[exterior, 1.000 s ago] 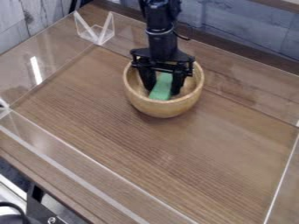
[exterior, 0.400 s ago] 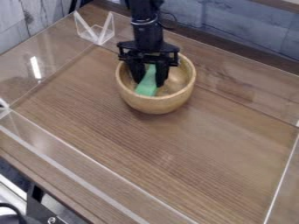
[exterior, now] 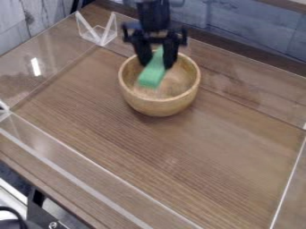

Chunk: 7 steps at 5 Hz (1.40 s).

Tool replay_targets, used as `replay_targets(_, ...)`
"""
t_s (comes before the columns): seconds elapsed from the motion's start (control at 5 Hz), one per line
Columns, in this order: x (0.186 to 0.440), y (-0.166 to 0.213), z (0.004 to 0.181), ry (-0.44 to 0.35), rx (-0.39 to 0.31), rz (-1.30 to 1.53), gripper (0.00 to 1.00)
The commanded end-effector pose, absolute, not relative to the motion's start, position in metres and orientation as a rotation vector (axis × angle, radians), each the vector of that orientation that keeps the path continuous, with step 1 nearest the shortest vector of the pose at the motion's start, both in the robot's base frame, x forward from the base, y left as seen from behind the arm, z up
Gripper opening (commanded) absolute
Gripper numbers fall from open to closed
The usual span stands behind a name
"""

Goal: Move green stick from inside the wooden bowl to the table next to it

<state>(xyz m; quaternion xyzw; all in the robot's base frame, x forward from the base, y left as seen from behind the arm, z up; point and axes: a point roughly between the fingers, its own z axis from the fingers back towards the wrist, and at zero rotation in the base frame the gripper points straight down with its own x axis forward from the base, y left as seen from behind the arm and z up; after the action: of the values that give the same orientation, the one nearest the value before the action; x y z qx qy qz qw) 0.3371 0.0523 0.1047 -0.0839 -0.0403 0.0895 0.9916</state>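
One black gripper [exterior: 157,55] is clamped on the green stick [exterior: 153,70], holding it tilted above the wooden bowl [exterior: 159,91]. The bowl sits at the far middle of the table [exterior: 180,170], between clear acrylic walls [exterior: 36,63].

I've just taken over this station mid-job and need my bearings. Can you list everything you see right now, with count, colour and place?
green stick: one, bright green, held tilted in the gripper above the bowl's far side, partly blurred.
wooden bowl: one, light tan, on the table, towards the far middle; nothing else visible inside.
table: one, dark brown wood grain, fills most of the view.
clear walls: low, transparent, along the table's edges.
clear bracket-like piece: one, transparent, far left corner; too unclear to name.
gripper: one, black, shut on the green stick, over the bowl.
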Motion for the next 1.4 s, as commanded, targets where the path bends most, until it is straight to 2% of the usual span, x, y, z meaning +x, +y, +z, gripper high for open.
replay_targets(0.0, 0.349, 0.04, 0.151, -0.182, -0.192, 0.189, 0.0)
replay_targets(0.2, 0.349, 0.007, 0.148, -0.18, -0.194, 0.181, 0.0)
replay_targets(0.4, 0.337, -0.027, 0.131, -0.177, -0.182, 0.197, 0.0)
replay_targets(0.6, 0.322, -0.043, 0.114, -0.174, -0.167, 0.224, 0.0)
replay_targets(1.2, 0.307, -0.04, 0.123, -0.168, -0.156, 0.234, 0.0)
